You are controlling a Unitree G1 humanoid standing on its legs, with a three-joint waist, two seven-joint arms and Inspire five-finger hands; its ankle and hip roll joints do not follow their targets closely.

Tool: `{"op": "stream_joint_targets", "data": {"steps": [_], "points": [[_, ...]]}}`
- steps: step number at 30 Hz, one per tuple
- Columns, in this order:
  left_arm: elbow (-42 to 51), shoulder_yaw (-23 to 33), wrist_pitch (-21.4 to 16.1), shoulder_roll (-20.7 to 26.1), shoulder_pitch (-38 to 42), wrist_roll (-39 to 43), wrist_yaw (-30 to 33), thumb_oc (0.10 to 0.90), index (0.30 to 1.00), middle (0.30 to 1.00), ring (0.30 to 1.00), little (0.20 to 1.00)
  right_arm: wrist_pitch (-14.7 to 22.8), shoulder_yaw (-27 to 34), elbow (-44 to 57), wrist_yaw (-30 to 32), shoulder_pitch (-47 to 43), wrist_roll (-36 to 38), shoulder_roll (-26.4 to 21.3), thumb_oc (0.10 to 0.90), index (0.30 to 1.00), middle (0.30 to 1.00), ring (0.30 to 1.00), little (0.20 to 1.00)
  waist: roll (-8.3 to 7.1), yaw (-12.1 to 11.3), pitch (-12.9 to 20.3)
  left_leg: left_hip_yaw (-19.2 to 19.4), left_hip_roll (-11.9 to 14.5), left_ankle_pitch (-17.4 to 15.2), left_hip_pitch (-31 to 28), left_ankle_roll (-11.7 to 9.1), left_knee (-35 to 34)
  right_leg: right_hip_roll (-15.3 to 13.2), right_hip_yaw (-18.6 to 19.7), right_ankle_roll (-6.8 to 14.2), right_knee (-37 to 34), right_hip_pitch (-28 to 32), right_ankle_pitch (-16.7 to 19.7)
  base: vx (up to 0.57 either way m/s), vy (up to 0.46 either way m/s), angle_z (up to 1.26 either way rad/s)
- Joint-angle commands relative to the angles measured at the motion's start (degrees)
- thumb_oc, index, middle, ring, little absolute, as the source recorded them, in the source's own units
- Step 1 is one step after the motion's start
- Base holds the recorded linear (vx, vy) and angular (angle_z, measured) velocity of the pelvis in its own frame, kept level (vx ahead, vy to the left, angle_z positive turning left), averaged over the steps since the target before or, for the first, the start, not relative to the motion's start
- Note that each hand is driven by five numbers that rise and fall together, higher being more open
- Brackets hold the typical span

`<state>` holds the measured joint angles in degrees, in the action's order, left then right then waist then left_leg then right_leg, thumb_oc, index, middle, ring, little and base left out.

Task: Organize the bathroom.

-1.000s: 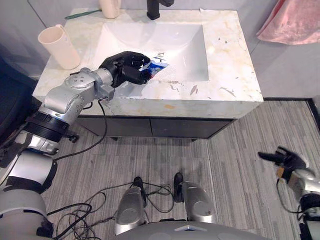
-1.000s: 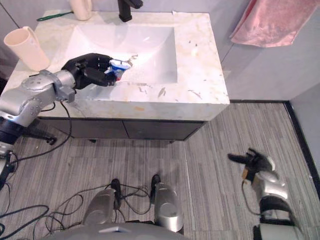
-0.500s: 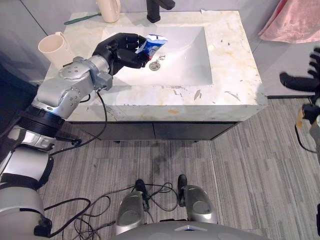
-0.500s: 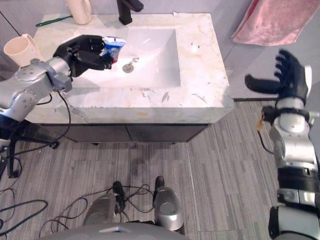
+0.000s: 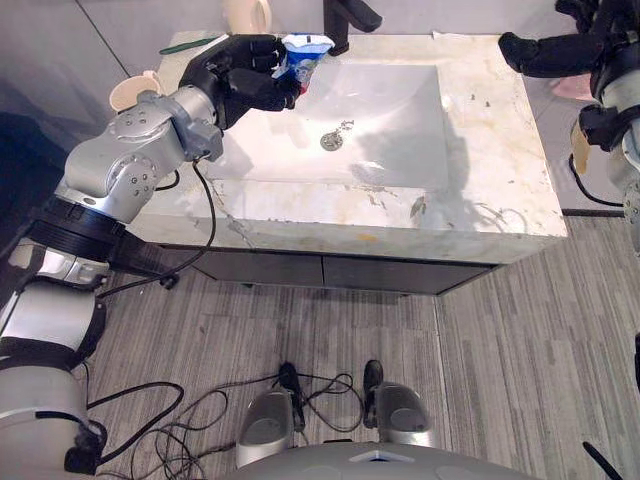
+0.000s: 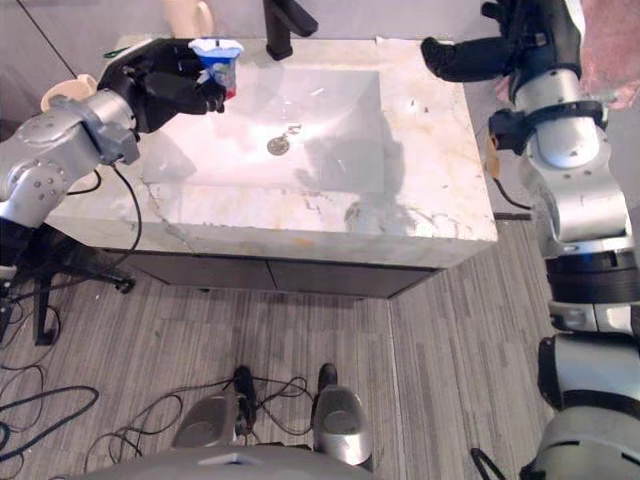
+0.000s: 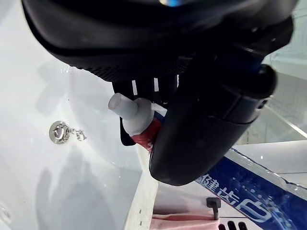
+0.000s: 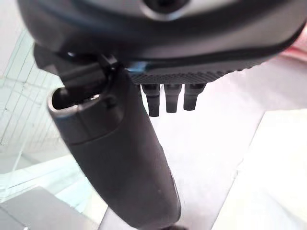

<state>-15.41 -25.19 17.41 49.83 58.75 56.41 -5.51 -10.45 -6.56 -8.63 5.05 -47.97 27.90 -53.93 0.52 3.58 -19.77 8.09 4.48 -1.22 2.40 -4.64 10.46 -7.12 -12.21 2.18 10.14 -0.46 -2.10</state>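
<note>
Since a second ago the toothpaste tube has come up out of the sink basin, where the left hand held it near the front rim, and now hangs in the air above the basin's back left corner, clear of the white surface. The right hand has risen too, from low beside the floor to the far right corner of the counter.

The tube is held by the left hand, fingers and thumb curled round its lower part so the crimped end stands out above the knuckles; the left wrist view shows the white cap poking past the thumb toward the basin, with the drain plug below. That firm wrap suits a carry rather than a placement.

Just beyond the hand stand a cream cup at the back edge and a green toothbrush lying on the counter, with a second cream cup at the left edge, partly hidden by the arm. The lift probably brings the tube up to meet the right hand.

The black faucet stands behind the basin. The right hand hovers with fingers extended and relaxed, holding nothing, near the pink towel, likely going to the tube next.
</note>
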Motion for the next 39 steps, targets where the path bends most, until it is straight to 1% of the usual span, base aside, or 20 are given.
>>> {"op": "stream_joint_targets", "data": {"steps": [1, 2, 3, 8, 10, 11, 12, 16, 18, 22, 23, 24, 25, 26, 27, 29, 30, 36, 38, 39], "points": [[-0.9, 5.3, -9.4, -2.3, 7.0, 5.1, -1.4, 0.4, 0.3, 0.3, 0.3, 0.3, 2.3, -2.8, 1.1, -4.1, -4.5, 9.6, 0.1, 0.8, 0.9, 0.9, 0.9, 0.9, 0.24, -1.5, 10.8, 1.8, 3.1, 1.9, -4.4, -2.5, -6.6, 1.5, 2.4, 3.9, 0.7, 1.0, -5.3, 0.09, 0.006, 0.08], [-1.2, 5.0, -9.3, -2.7, 7.2, 5.7, -1.7, 0.4, 0.3, 0.3, 0.3, 0.3, 0.9, -3.7, 0.6, -5.4, -5.8, 12.8, 1.6, 0.8, 0.9, 0.9, 0.9, 0.9, 0.16, -1.9, 11.1, 1.3, 3.1, 2.0, -4.5, -2.7, -6.8, 1.4, 2.2, 3.9, 0.5, 1.3, -5.2, 0.07, 0.005, 0.13], [-1.3, 4.9, -9.1, -2.8, 7.2, 5.8, -1.8, 0.4, 0.3, 0.3, 0.3, 0.3, 0.4, -4.0, 0.5, -5.9, -6.1, 13.6, 2.0, 0.8, 0.9, 0.9, 0.9, 0.9, 0.14, -2.0, 11.2, 1.1, 3.1, 2.0, -4.6, -2.7, -6.9, 1.4, 2.1, 3.9, 0.4, 1.4, -5.2, 0.06, 0.005, 0.1], [-3.2, 3.8, -8.4, -4.3, 8.1, 7.1, -2.8, 0.4, 0.3, 0.3, 0.3, 0.3, -3.8, -7.0, -0.8, -11.0, -8.3, 24.4, 5.8, 0.8, 0.9, 0.9, 0.9, 0.9, -0.11, -3.0, 12.3, 0.5, 3.1, 2.5, -5.2, -2.9, -8.0, 1.3, 1.0, 3.9, -0.3, 2.4, -5.1, 0.06, 0.0, 0.09], [-3.5, 3.5, -8.0, -5.0, 8.2, 7.3, -3.1, 0.4, 0.3, 0.3, 0.3, 0.3, -4.2, -7.8, -0.9, -11.2, -8.2, 27.3, 8.0, 0.8, 0.9, 0.9, 0.9, 0.9, -0.17, -3.4, 12.6, 0.0, 3.1, 2.6, -5.4, -2.9, -8.3, 1.3, 0.6, 3.8, -0.6, 2.8, -5.1, 0.05, -0.006, 0.14], [-3.6, 3.4, -8.0, -5.1, 8.3, 7.3, -3.1, 0.4, 0.3, 0.3, 0.3, 0.3, -4.2, -7.8, -0.9, -11.2, -8.1, 27.4, 8.2, 0.8, 0.9, 0.9, 0.9, 0.9, -0.19, -3.4, 12.7, 0.0, 3.1, 2.7, -5.4, -2.9, -8.3, 1.3, 0.6, 3.8, -0.7, 2.8, -5.1, 0.04, -0.008, 0.09], [-3.8, 3.0, -7.6, -5.4, 8.7, 7.4, -3.0, 0.4, 0.3, 0.3, 0.3, 0.3, -4.4, -8.1, -0.9, -11.1, -8.4, 29.1, 9.1, 0.8, 0.9, 0.9, 0.9, 0.9, -0.18, -3.6, 12.8, -0.2, 3.0, 2.7, -5.4, -2.9, -8.4, 1.3, 0.5, 3.8, -0.8, 3.0, -5.0, 0.02, -0.006, 0.05], [-5.1, 2.3, -7.0, -6.4, 9.4, 7.4, -3.2, 0.4, 0.3, 0.3, 0.3, 0.3, -3.6, -8.5, -0.8, -10.1, -8.9, 30.9, 11.5, 0.8, 0.9, 0.9, 0.9, 0.9, -0.27, -3.9, 13.1, -0.7, 2.9, 2.6, -5.7, -2.9, -8.4, 1.4, 0.4, 3.8, -1.2, 3.5, -5.0, 0.03, -0.009, 0.1], [-6.0, 2.0, -6.0, -6.8, 9.7, 7.6, -3.5, 0.4, 0.3, 0.3, 0.3, 0.3, -3.4, -8.7, -1.0, -9.8, -9.6, 30.3, 12.3, 0.8, 0.9, 0.9, 0.9, 0.9, -0.22, -4.0, 13.3, -0.9, 2.8, 2.6, -5.8, -2.9, -8.4, 1.4, 0.5, 3.8, -1.4, 3.8, -4.9, 0.03, -0.007, 0.04], [-7.8, 1.8, -1.1, -7.9, 9.7, 8.9, -2.2, 0.4, 0.3, 0.3, 0.3, 0.3, -2.1, -9.0, -0.6, -9.4, -10.8, 29.5, 13.8, 0.8, 0.9, 0.9, 0.9, 0.9, -0.02, -4.1, 13.7, -1.5, 2.6, 2.6, -6.2, -2.7, -8.9, 1.5, 0.6, 3.9, -1.8, 4.3, -4.9, 0.01, -0.002, 0.01], [-8.3, 1.8, -0.6, -8.0, 9.5, 8.7, -2.3, 0.4, 0.3, 0.3, 0.3, 0.3, -2.0, -9.1, -0.4, -9.2, -11.0, 29.0, 14.0, 0.8, 0.9, 0.9, 0.9, 0.9, -0.01, -4.1, 13.8, -1.5, 2.5, 2.6, -6.3, -2.7, -8.9, 1.5, 0.6, 3.9, -1.8, 4.3, -4.9, 0.04, -0.013, 0.05], [-8.7, 1.8, 0.8, -8.2, 9.2, 9.0, -2.0, 0.4, 0.3, 0.3, 0.3, 0.3, -1.3, -9.2, -0.2, -9.6, -11.3, 27.2, 14.1, 0.8, 0.9, 0.9, 0.9, 0.9, 0.04, -4.2, 14.0, -1.7, 2.5, 2.6, -6.4, -2.6, -9.0, 1.5, 0.6, 3.9, -1.9, 4.5, -4.8, 0.03, -0.012, 0.03], [-8.9, 1.9, 0.9, -8.3, 8.8, 9.1, -2.2, 0.4, 0.3, 0.3, 0.3, 0.3, -1.0, -9.4, 0.0, -9.7, -11.3, 26.8, 14.2, 0.8, 0.9, 0.9, 0.9, 0.9, 0.09, -4.1, 14.1, -1.8, 2.5, 2.6, -6.4, -2.6, -9.1, 1.5, 0.6, 3.9, -2.0, 4.5, -4.7, 0.05, -0.015, -0.02], [-9.2, 2.0, 1.6, -8.5, 8.2, 9.3, -2.3, 0.4, 0.3, 0.3, 0.3, 0.3, -0.2, -9.6, 0.3, -9.6, -11.5, 24.2, 14.3, 0.8, 0.9, 0.9, 0.9, 0.9, 0.08, -4.2, 14.2, -1.9, 2.4, 2.6, -6.5, -2.6, -9.2, 1.5, 0.6, 4.0, -2.1, 4.6, -4.6, 0.05, -0.013, -0.02], [-9.5, 2.2, 2.5, -8.6, 7.7, 9.5, -2.2, 0.4, 0.3, 0.3, 0.3, 0.3, 1.4, -9.9, 0.3, -10.6, -11.8, 23.6, 13.9, 0.8, 0.9, 0.9, 0.9, 0.9, 0.11, -4.2, 14.5, -2.0, 2.3, 2.7, -6.7, -2.5, -9.4, 1.5, 0.6, 4.0, -2.4, 4.8, -4.6, 0.0, 0.0, 0.0], [-9.4, 2.5, 2.9, -8.7, 7.0, 9.4, -2.2, 0.4, 0.3, 0.3, 0.3, 0.3, 2.0, -10.0, 1.4, -10.2, -11.9, 21.5, 14.1, 0.8, 0.9, 0.9, 0.9, 0.9, 0.2, -4.2, 14.5, -2.1, 2.4, 3.1, -6.5, -2.5, -9.4, 1.6, 0.7, 3.9, -2.6, 4.7, -4.0, 0.01, -0.003, 0.02], [-8.9, 3.3, 3.3, -8.7, 5.9, 9.1, -2.2, 0.4, 0.3, 0.3, 0.3, 0.3, 2.3, -9.6, 2.7, -10.8, -11.8, 21.7, 13.7, 0.8, 0.9, 0.9, 0.9, 0.9, 0.25, -4.2, 14.8, -2.2, 2.3, 3.1, -6.6, -2.4, -9.6, 1.6, 0.8, 3.9, -2.9, 4.9, -4.0, 0.06, -0.008, 0.05], [-6.9, 5.0, 3.6, -8.8, 3.8, 8.5, -2.2, 0.4, 0.3, 0.3, 0.3, 0.3, 1.0, -7.7, 4.8, -11.8, -9.7, 20.2, 13.8, 0.8, 0.9, 0.9, 0.9, 0.9, 0.53, -4.3, 15.0, -2.5, 2.4, 3.1, -6.6, -2.5, -9.4, 1.6, 0.8, 3.8, -2.8, 5.1, -4.2, 0.01, 0.0, 0.01], [-6.2, 5.5, 3.5, -8.8, 3.3, 8.5, -2.2, 0.4, 0.3, 0.3, 0.3, 0.3, 0.4, -7.1, 5.3, -12.8, -8.7, 19.8, 14.0, 0.8, 0.9, 0.9, 0.9, 0.9, 0.57, -4.3, 15.1, -2.6, 2.4, 3.0, -6.7, -2.5, -9.5, 1.6, 0.7, 3.8, -2.8, 5.2, -4.3, 0.03, 0.001, 0.05], [-5.7, 5.9, 3.5, -9.0, 2.9, 8.1, -2.3, 0.4, 0.3, 0.3, 0.3, 0.3, -0.5, -6.7, 5.7, -13.1, -8.1, 19.8, 14.2, 0.8, 0.9, 0.9, 0.9, 0.9, 0.55, -4.3, 15.1, -2.5, 2.4, 3.0, -6.8, -2.5, -9.6, 1.6, 0.6, 3.8, -2.9, 5.3, -4.3, 0.04, -0.002, 0.05]]}}
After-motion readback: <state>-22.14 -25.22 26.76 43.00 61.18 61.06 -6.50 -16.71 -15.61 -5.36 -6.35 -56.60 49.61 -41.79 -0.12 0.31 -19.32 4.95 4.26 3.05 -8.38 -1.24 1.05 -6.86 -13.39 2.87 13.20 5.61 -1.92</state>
